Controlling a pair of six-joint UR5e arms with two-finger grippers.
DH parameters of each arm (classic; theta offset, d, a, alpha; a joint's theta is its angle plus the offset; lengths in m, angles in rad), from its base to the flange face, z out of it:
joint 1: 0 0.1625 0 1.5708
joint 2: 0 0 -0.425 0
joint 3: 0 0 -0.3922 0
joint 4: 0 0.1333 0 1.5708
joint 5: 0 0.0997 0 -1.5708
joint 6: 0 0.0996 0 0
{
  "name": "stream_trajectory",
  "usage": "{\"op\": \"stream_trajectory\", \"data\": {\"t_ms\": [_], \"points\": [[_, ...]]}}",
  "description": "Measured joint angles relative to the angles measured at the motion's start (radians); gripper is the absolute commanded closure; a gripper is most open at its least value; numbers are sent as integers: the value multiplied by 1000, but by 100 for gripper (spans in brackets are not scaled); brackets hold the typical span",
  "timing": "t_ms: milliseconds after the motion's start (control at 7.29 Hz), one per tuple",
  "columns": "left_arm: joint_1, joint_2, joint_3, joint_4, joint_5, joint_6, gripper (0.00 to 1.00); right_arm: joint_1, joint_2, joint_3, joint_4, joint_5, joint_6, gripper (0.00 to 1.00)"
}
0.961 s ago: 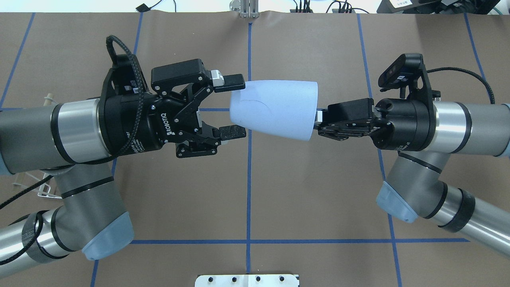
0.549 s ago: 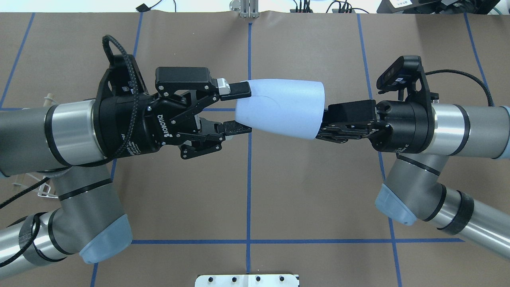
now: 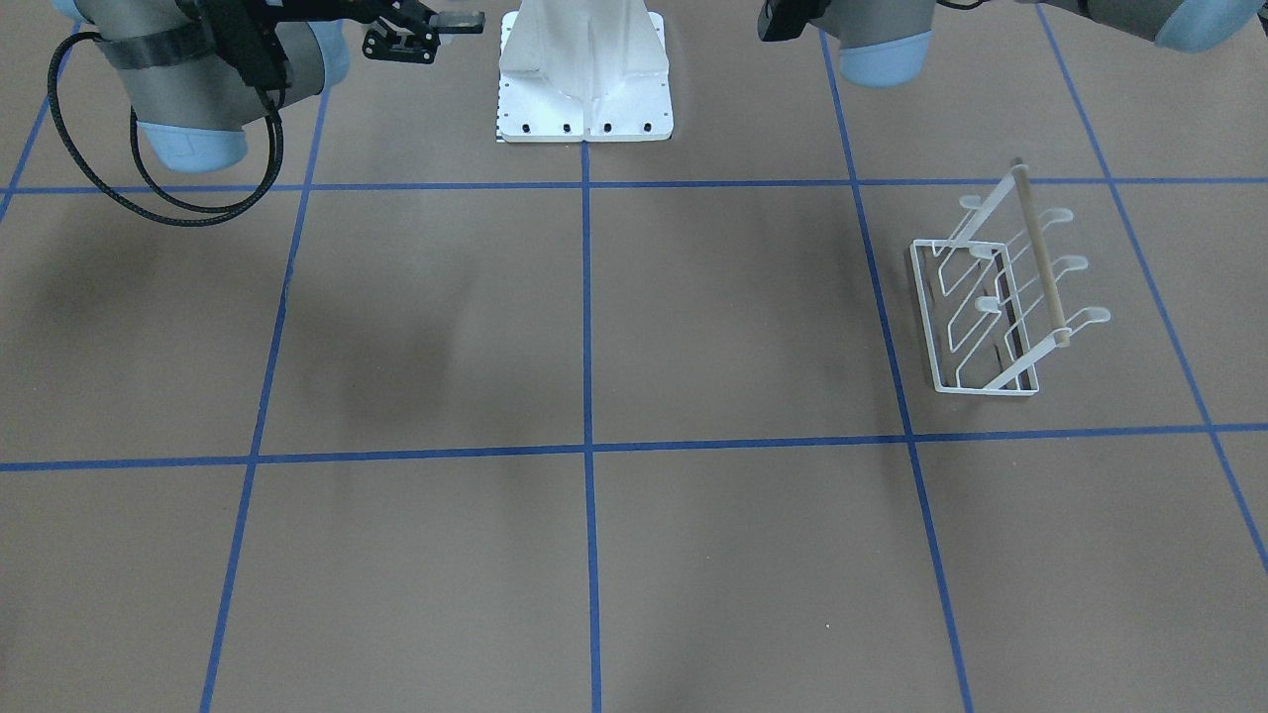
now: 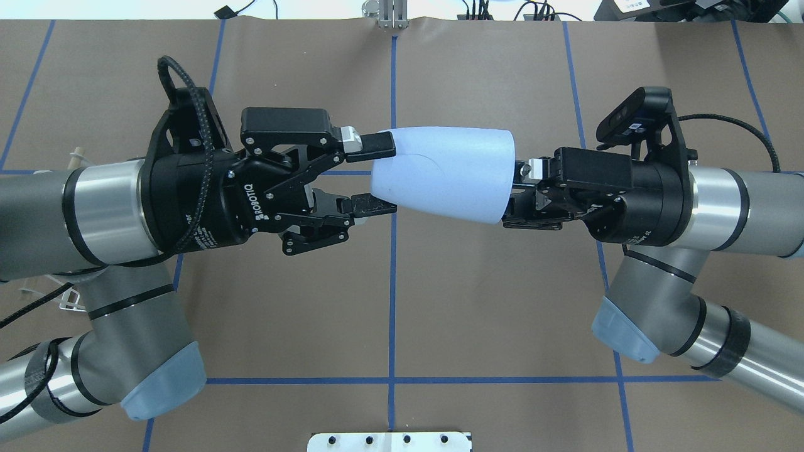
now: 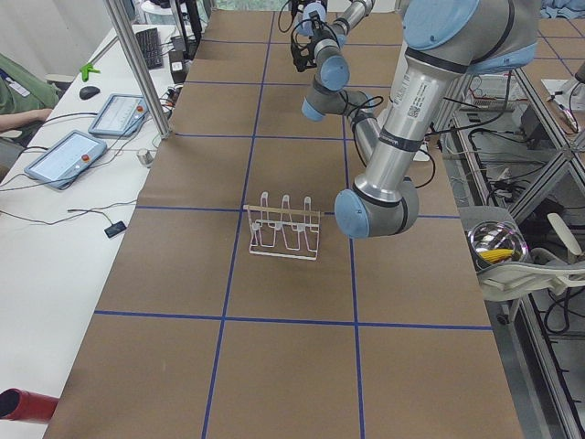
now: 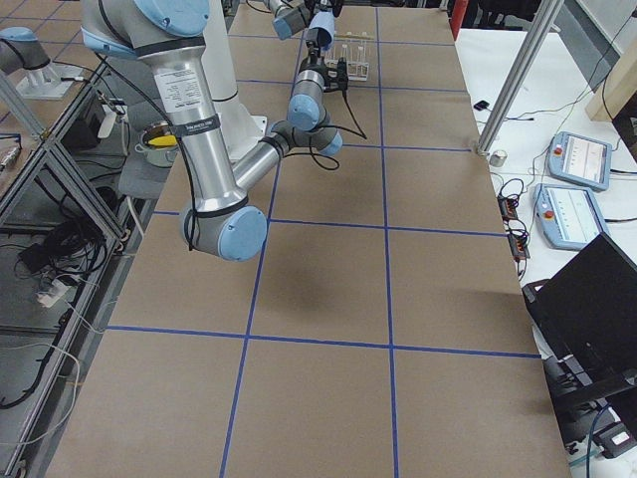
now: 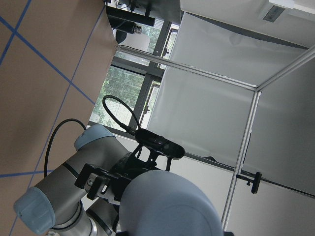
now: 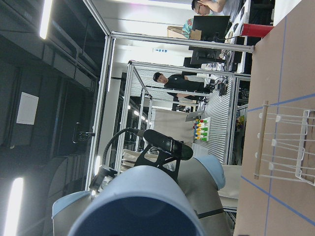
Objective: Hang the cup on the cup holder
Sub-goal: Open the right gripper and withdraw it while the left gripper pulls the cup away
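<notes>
The pale blue-grey cup is held on its side in the air between both arms, base to the left, rim to the right. My left gripper is shut on the cup's base, one finger on each side. My right gripper is at the rim with its jaws spread open. The cup fills the bottom of the left wrist view and the right wrist view. The white wire cup holder with its wooden top bar stands on the table on my left side, and also shows in the exterior left view.
The white robot pedestal stands at my edge of the table. Blue tape lines cross the brown table cover. Tablets and cables lie on the white bench past the table's far edge.
My left gripper has closed on the cup's base. My right gripper, earlier shut on the rim, has spread its jaws. The cup has shifted slightly to the right.
</notes>
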Motion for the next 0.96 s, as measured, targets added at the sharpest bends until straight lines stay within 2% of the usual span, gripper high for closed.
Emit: {"op": "stream_trajectory", "data": {"t_ms": [549, 961], "points": [[-20, 12, -15, -3, -8, 14, 100, 4, -42, 0, -1, 7, -6, 0], [-103, 37, -7, 0, -65, 17, 100, 44, -89, -1, -1, 27, -8, 0]]}}
